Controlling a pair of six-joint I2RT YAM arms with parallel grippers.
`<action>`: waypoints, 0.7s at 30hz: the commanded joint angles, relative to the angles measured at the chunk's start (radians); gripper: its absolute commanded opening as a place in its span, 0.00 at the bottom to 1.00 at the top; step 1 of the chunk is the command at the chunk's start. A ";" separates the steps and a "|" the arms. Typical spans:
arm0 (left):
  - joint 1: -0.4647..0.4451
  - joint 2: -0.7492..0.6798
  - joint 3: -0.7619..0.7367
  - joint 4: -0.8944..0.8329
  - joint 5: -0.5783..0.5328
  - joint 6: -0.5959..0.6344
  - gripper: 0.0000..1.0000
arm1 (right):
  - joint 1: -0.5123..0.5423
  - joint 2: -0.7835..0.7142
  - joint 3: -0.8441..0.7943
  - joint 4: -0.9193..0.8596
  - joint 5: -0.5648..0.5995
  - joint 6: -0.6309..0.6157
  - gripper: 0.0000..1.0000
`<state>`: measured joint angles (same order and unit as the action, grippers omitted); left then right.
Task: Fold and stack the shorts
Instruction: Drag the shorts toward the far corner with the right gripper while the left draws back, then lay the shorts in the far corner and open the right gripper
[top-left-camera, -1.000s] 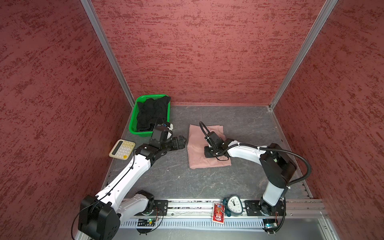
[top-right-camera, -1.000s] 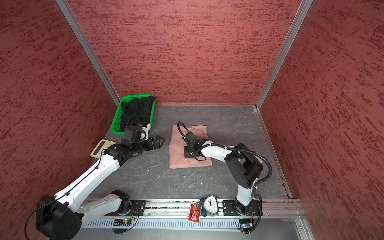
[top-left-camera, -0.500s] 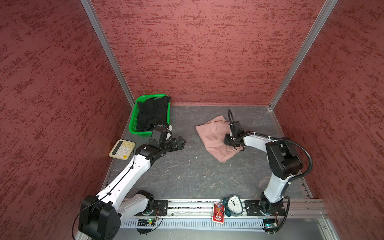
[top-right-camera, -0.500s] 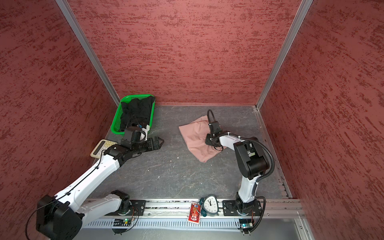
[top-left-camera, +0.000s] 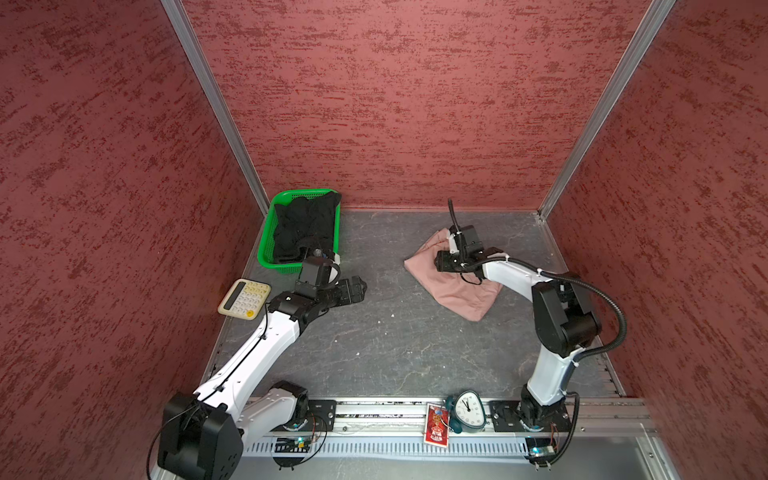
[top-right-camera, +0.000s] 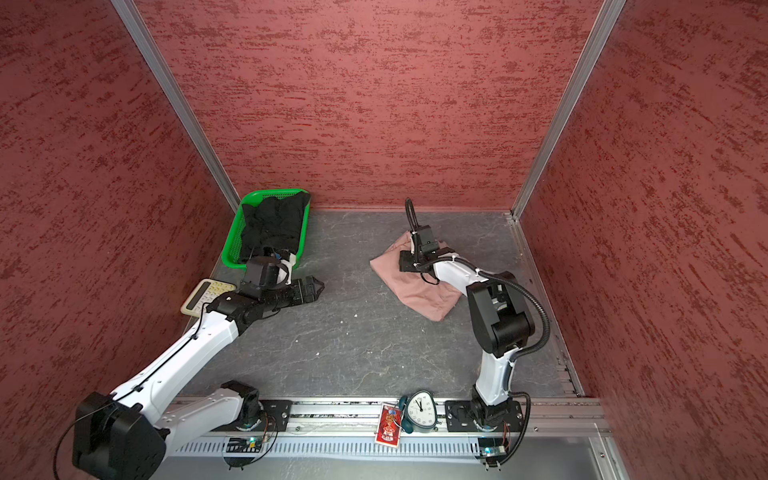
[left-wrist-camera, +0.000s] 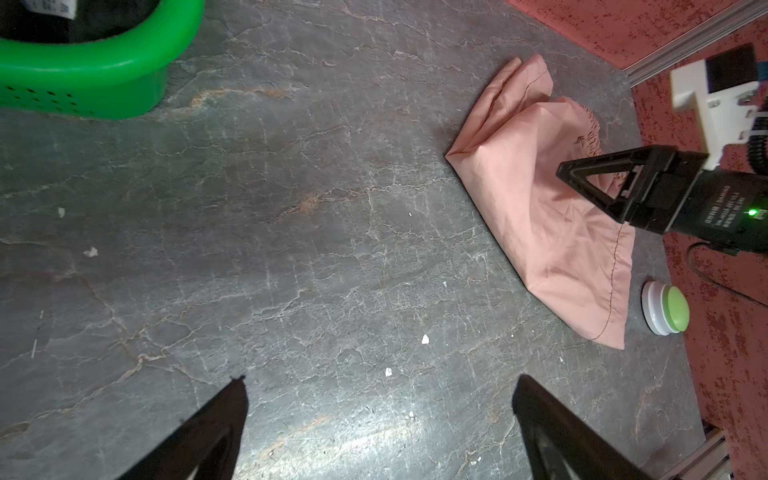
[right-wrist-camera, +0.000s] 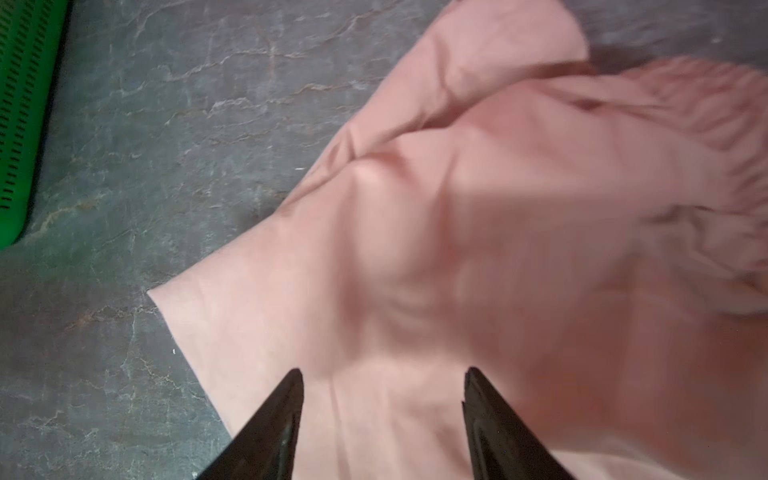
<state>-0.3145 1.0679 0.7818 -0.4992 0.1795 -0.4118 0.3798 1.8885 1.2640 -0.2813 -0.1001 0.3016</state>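
The dusty pink shorts (top-left-camera: 461, 291) (top-right-camera: 419, 291) lie folded and a little rumpled on the right of the grey table, gathered waistband toward the right wall. My right gripper (top-left-camera: 438, 262) (top-right-camera: 403, 262) hangs just over their left part. In the right wrist view its jaws (right-wrist-camera: 383, 372) stand open, with pink cloth (right-wrist-camera: 457, 249) below them and nothing pinched. The black shorts (top-left-camera: 305, 226) (top-right-camera: 272, 226) lie bunched in the green basket (top-left-camera: 268, 232). My left gripper (top-left-camera: 359, 286) (left-wrist-camera: 380, 377) is open and empty over bare table near the basket.
A calculator (top-left-camera: 244, 298) lies at the left edge beside my left arm. A clock (top-left-camera: 467, 409) and a red card (top-left-camera: 436, 424) stand on the front rail. A green push button (left-wrist-camera: 665, 307) sits next to the pink shorts by the right wall.
My right gripper pulled the pink shorts from the table's middle to the right, then opened its jaws and let go. The left arm barely moved.
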 joint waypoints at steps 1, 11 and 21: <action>0.005 -0.020 -0.009 0.010 0.003 0.002 0.99 | 0.012 0.081 0.034 0.001 0.016 -0.015 0.63; 0.005 -0.028 -0.016 0.004 0.007 -0.010 0.99 | -0.077 0.250 0.199 -0.028 0.006 0.055 0.64; 0.014 -0.044 -0.025 -0.008 0.001 -0.007 0.99 | -0.337 0.383 0.410 -0.126 -0.030 -0.011 0.65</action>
<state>-0.3096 1.0378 0.7719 -0.5018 0.1810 -0.4145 0.0910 2.2246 1.6211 -0.3279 -0.1200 0.3233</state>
